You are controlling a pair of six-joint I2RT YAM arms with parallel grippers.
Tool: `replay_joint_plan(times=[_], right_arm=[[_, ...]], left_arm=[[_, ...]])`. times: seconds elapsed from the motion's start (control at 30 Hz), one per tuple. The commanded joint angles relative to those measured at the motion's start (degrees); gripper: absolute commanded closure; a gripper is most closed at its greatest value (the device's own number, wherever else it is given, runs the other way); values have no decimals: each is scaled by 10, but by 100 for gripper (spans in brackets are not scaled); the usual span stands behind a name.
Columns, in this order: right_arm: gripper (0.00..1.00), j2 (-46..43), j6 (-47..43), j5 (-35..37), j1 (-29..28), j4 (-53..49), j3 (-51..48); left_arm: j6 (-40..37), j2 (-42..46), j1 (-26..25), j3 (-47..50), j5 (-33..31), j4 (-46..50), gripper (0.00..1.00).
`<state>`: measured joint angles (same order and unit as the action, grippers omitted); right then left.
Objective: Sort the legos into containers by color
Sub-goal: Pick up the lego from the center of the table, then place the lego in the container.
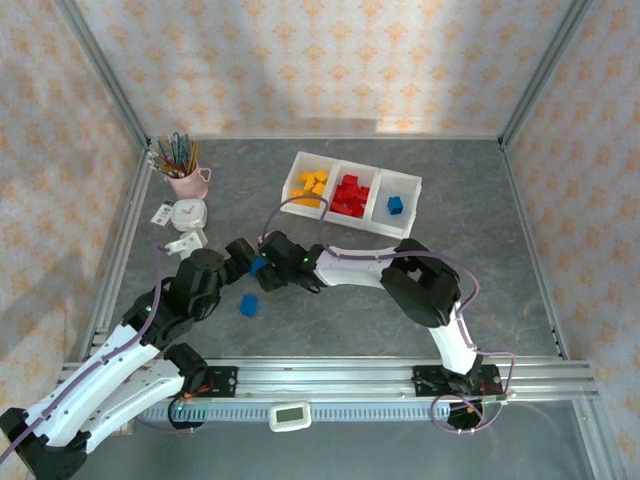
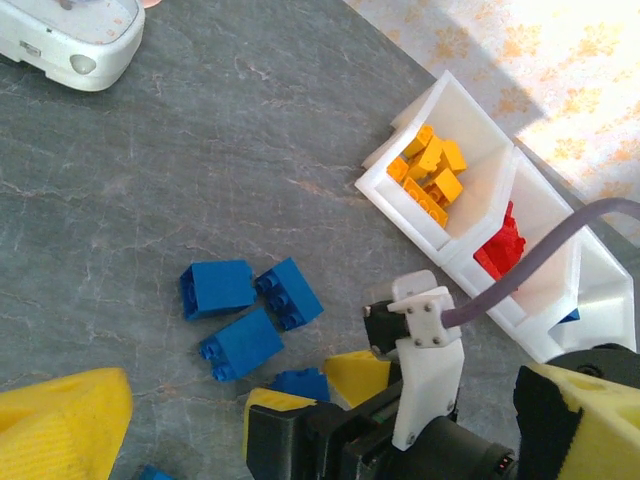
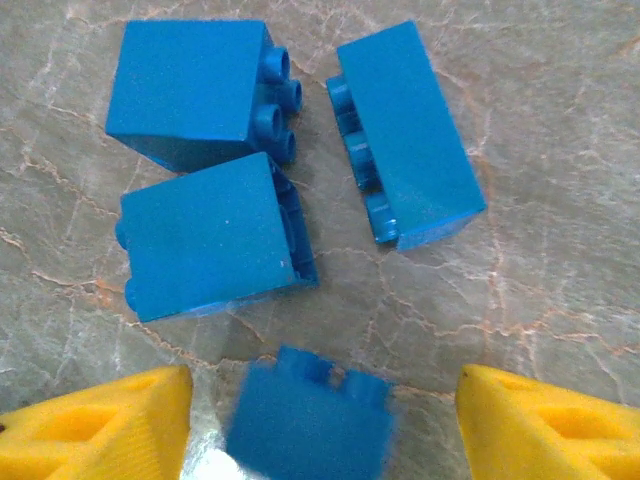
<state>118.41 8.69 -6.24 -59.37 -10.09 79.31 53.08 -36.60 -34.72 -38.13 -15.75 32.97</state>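
Hovering my right gripper [image 3: 322, 385] over three blue bricks [image 3: 215, 235] on the table, fingers spread. A fourth blue brick [image 3: 310, 425], blurred, lies between them, touching neither. My left gripper [image 2: 325, 400], also spread, crowds close alongside. The tray [image 1: 405, 180] sits well beyond, holding sorted yellow, red and one blue.

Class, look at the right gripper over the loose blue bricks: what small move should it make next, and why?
Probably close the right gripper on the blue brick between its open jaws, which stand apart from it on both sides. Three other blue bricks lie just beyond, untouched, so closing here should take one brick alone.
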Motion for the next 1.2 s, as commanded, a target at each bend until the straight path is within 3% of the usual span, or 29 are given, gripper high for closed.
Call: replay_joint_plan(times=[0.0,0.43,0.63,0.8,0.97,1.17], right_arm=[[35,24,-27,4,-3,-8,27],[58,32,-26,39,-1,-29,25],[68,-16,-14,34,4,-23,-6],[69,-79,1,31,23,-21,-47],[70,-160,34,35,76,-33,-97],[70,-250,77,62,203,-51,-136]], left_arm=[[3,1,5,5,-20,16,1],[1,2,5,4,-15,10,1],[-3,-10,5,-5,-2,0,1],[-9,-18,5,-10,14,-16,1],[-31,-48,5,-23,48,-54,1],[-65,-109,5,-40,86,-126,1]])
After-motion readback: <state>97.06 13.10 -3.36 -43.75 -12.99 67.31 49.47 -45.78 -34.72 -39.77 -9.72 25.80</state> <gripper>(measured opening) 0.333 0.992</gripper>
